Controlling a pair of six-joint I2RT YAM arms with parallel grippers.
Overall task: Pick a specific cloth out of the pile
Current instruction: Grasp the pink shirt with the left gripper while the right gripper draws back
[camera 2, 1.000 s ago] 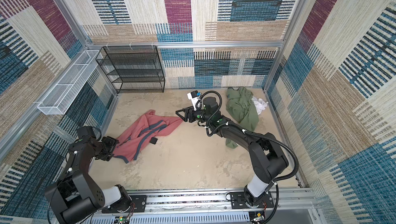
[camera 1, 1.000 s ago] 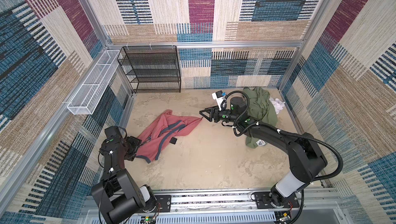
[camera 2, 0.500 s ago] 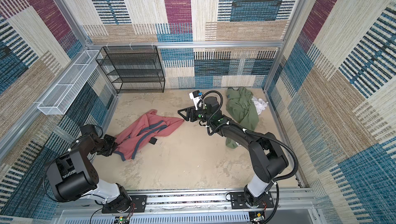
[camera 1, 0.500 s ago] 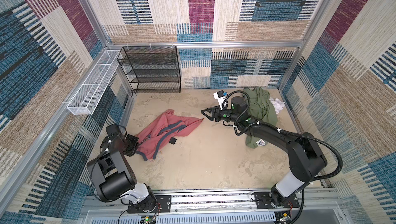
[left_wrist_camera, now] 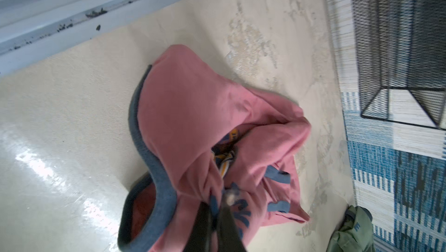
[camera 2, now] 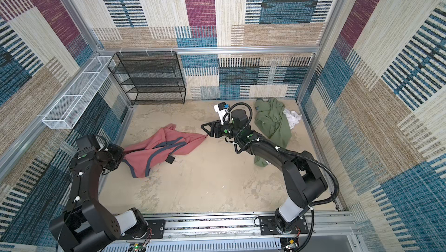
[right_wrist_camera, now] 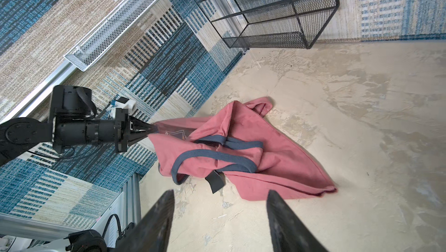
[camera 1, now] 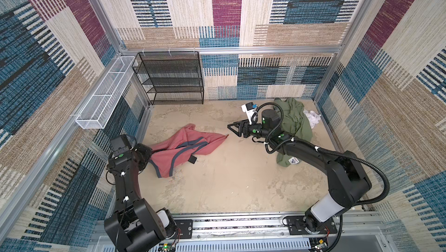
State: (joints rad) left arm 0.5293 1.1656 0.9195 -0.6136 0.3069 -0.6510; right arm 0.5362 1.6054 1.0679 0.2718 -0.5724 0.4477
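The left end effector (right_wrist_camera: 150, 127) is clamped on the salmon shirt (camera 1: 185, 150); its bite appears thin, so it should draw leftward slowly. The right end effector (camera 1: 233, 129) stands apart, empty.

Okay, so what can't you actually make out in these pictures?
- Left gripper tips: in both top views its own wrist hides them.
- Lettering on the red cloth: left wrist view, blurred and folded under.
- White cloth: in both top views, mostly hidden behind the green garment.
- Patch on the green garment's lower end: in a top view, too small to read.
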